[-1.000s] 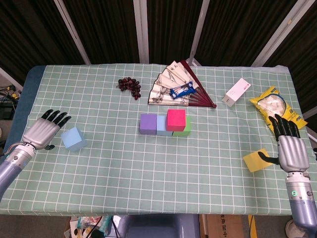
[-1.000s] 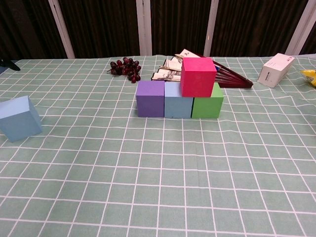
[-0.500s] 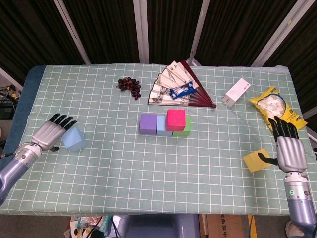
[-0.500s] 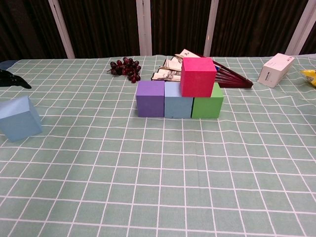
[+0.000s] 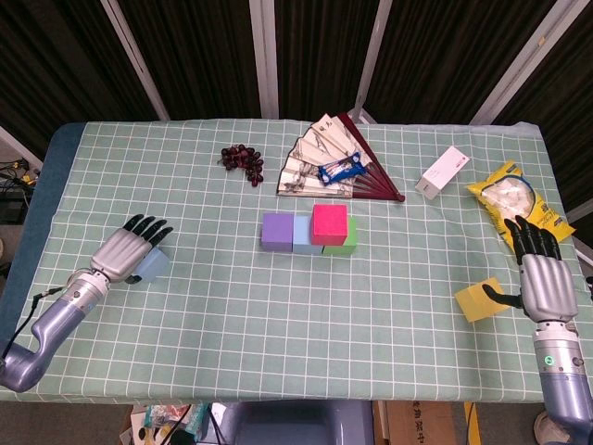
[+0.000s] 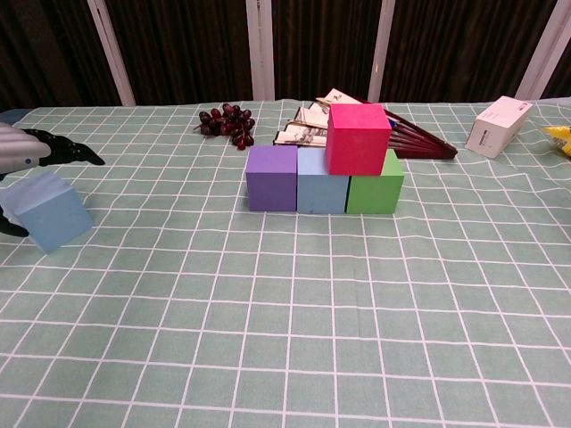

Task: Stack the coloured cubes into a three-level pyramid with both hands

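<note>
Head view: my left hand (image 5: 128,252) cups the light blue cube (image 5: 154,264) at the table's left; my right hand (image 5: 539,276), fingers spread, thumb touching the yellow cube (image 5: 477,300).

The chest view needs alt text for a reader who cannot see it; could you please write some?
At the left edge, the left hand reaches over a tilted light blue cube. Mid-table, a pink cube sits atop a row of purple, blue and green cubes.
</note>
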{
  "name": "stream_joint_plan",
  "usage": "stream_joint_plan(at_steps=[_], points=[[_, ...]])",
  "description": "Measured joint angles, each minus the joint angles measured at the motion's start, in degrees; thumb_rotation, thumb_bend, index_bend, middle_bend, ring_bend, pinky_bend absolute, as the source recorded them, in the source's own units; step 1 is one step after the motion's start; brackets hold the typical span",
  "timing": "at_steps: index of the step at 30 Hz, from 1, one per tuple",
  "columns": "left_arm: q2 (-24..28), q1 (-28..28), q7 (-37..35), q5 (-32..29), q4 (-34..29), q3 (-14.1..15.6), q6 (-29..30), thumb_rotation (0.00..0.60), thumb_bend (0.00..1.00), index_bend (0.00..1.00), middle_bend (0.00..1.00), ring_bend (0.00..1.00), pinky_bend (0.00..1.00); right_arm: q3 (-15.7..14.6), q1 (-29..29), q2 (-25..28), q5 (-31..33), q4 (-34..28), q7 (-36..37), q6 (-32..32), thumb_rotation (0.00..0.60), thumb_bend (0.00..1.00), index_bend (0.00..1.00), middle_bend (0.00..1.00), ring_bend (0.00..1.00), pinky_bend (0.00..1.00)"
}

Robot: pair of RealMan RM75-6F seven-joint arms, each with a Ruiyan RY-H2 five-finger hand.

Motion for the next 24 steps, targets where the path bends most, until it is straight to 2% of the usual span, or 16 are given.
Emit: stream_joint_plan(at_steps=[16,24], points=[[-2.12,0.54,4.42,-7.75,-4.53,-3.07,0.1,0.6,0.11,0.0,0.05,0.05,0.06,1.3,-0.94,0.48,-0.44,-0.66,1.22,-1.28,0.6,0.18,0.0,0.01,0.0,0.0],[-0.23,0.95,5.33,-9.46,-5.59,-2.77,-0.72,0.6,0.11,0.0,0.13,0.05,0.06,1.71,-1.29,0.75,-0.38,-1.11,1.31,-1.84,0.6,0.18,0.0,0.01,0.0,0.0]])
